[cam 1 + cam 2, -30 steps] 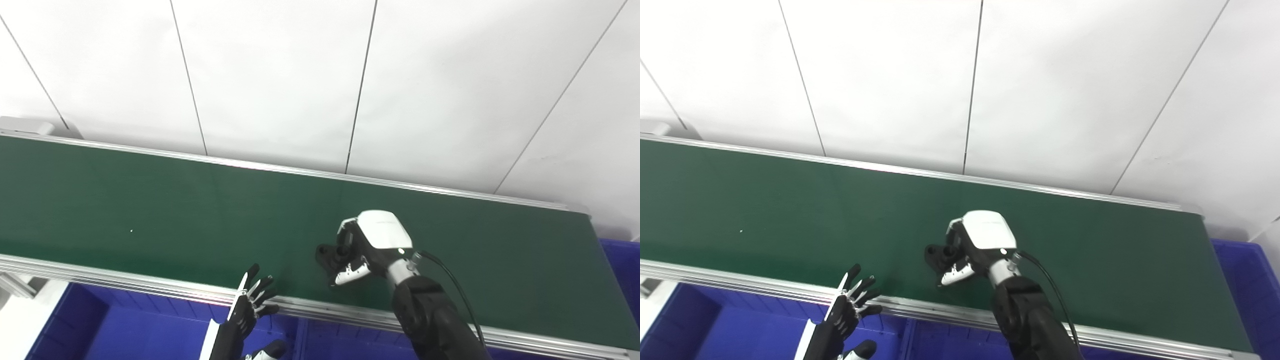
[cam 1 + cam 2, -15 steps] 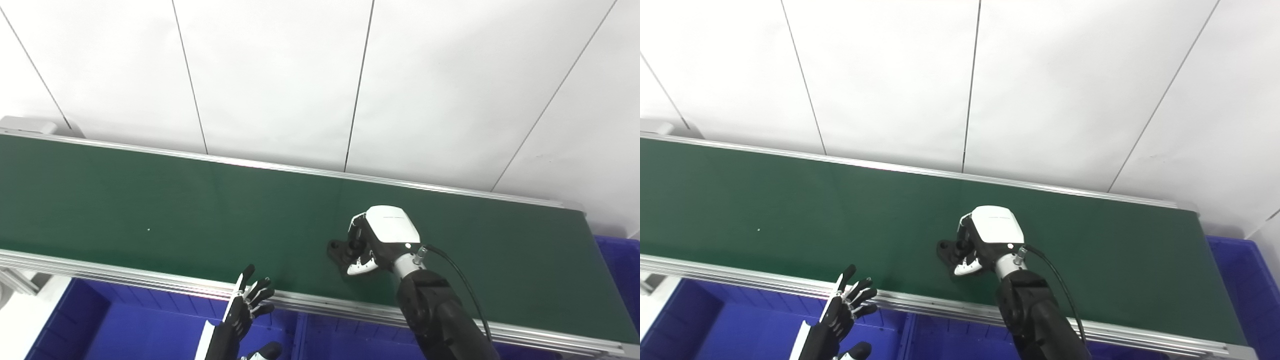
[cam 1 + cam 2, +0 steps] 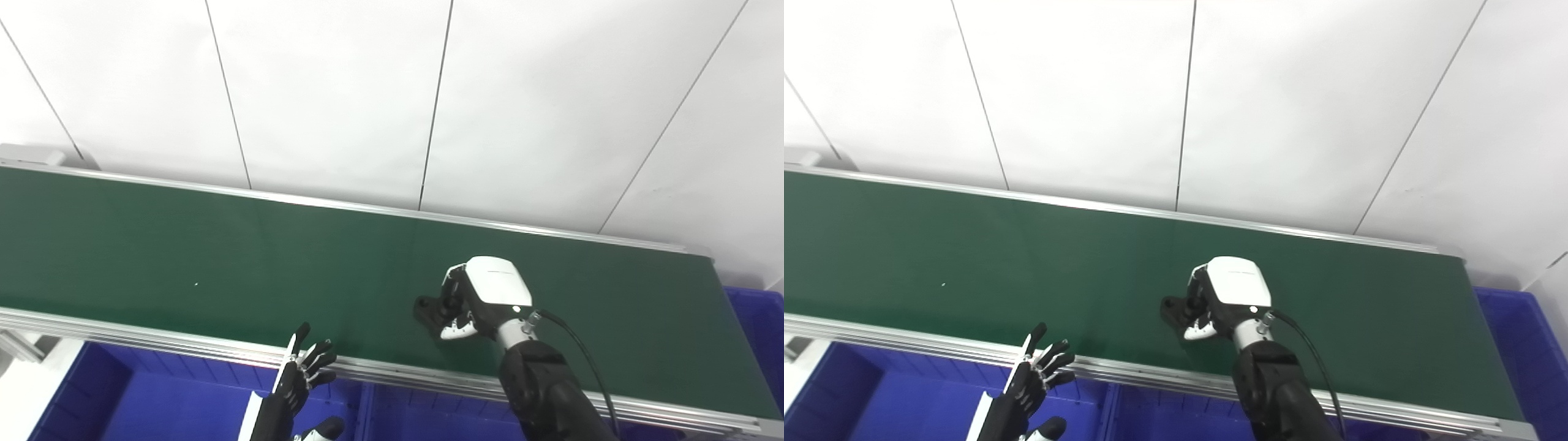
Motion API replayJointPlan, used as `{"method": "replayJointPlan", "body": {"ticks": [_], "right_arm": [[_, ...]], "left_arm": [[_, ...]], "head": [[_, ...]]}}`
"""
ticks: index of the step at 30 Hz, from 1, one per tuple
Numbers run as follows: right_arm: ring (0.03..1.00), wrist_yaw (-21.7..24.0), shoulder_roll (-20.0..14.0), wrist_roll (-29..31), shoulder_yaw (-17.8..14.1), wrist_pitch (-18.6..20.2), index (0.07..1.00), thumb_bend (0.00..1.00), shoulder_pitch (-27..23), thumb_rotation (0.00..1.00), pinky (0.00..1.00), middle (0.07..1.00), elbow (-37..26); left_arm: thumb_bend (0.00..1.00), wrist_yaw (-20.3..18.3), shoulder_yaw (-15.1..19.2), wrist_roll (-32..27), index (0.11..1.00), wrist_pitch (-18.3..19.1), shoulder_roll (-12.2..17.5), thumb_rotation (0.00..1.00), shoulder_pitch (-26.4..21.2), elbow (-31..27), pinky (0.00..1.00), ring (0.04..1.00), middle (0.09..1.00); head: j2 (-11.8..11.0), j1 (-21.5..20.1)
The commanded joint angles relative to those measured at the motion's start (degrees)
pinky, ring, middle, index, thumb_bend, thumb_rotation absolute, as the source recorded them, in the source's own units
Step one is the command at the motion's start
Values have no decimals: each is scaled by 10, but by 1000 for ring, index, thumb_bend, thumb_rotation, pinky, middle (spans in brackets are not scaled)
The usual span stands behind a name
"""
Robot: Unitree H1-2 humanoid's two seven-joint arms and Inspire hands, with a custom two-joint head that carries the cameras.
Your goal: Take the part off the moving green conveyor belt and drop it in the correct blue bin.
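A small black part (image 3: 427,307) lies on the green conveyor belt (image 3: 184,257), right of the middle and near the front rail. My right hand (image 3: 481,297), white-backed with black fingers, rests over the part's right side, its fingers curled onto it. Most of the part is hidden under the hand; only its left end shows, still resting on the belt (image 3: 1172,307). My left hand (image 3: 303,375) is raised below the front rail with fingers spread and nothing in it.
Blue bins (image 3: 159,404) sit below the belt's front rail, split by a divider (image 3: 365,410). Another blue bin (image 3: 756,331) stands past the belt's right end. Aluminium rails (image 3: 380,372) edge the belt; a white panelled wall lies behind.
The part and my right hand have drifted rightward along the belt together, fingers staying curled on the part. The left hand has held its spread pose. The camera shifted slightly.
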Motion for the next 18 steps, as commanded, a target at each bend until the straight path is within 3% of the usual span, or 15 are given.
{"method": "replayJointPlan", "body": {"ticks": [1,9,14,15,18], "right_arm": [[234,36,-7,-5,3,13,484,529,2,0,153,471,-36],[258,101,-29,-45,-12,9,486,529,12,0,180,471,-155],[294,143,-45,-50,-20,-10,485,529,38,0,215,474,-229],[306,153,-49,-54,-19,-14,508,524,46,0,228,437,-242],[309,192,-55,-67,-14,-16,490,527,69,0,234,472,-278]], "left_arm": [[788,-8,1,-8,999,-5,3,697,-3,-17,762,836,879],[769,-17,6,-16,1000,8,9,714,-5,-28,768,840,881],[779,-19,10,-11,1000,24,13,748,-4,-44,765,841,882],[783,-20,10,-12,1000,28,13,756,-4,-47,771,844,883],[781,-22,11,-14,1000,37,15,765,-3,-58,784,852,889]], "head": [[-1,1],[12,-19],[36,-40],[43,-44],[53,-50]]}}
